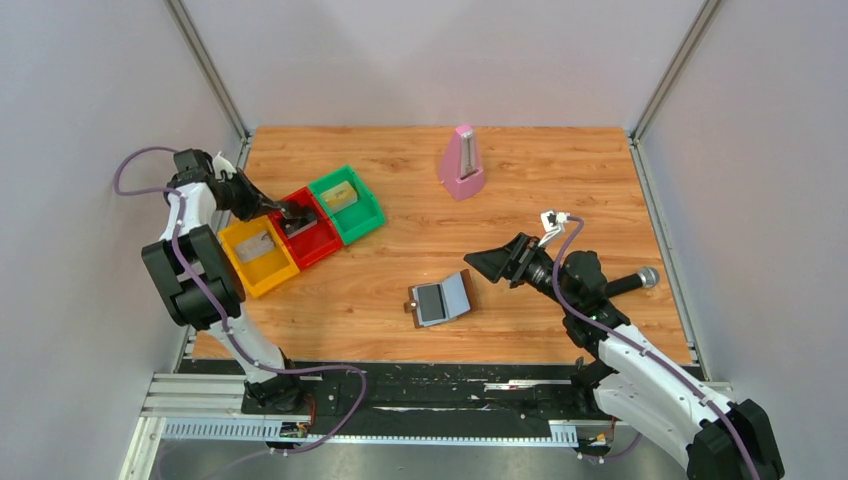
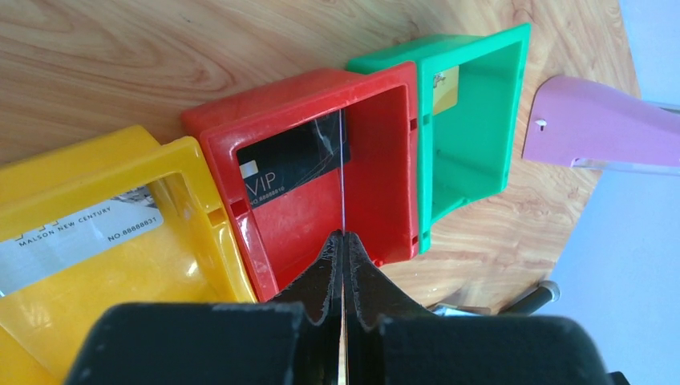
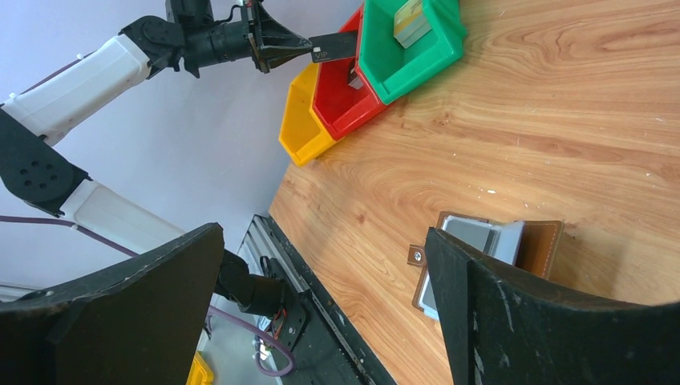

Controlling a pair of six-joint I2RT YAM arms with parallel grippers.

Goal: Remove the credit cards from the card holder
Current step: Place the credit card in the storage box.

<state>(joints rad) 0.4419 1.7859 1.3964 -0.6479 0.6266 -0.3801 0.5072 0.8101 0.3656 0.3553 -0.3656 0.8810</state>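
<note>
Left tool (image 2: 342,237) pinches dark card (image 3: 335,46) (right tool (image 3: 323,233) spread) | wooden tabletop (image 1: 560,200) | grey walls (image 1: 430,60)

Lab robot cell
Beyond the fingers (image 3: 561,321), a wooden table (image 3: 561,120) is boxed in by plain grey panels (image 3: 200,120).

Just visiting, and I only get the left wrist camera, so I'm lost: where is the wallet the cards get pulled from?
Observer: The wallet lies open near the middle of the table, outside your picture.
Operator: Is the other arm holding it?
Observer: No. The right fingers are spread wide close to it, holding nothing.
Operator: And that thin line in front of me?
Observer: A dark card seen edge-on; the right wrist camera shows the left fingers pinching it over the red tray.
</note>
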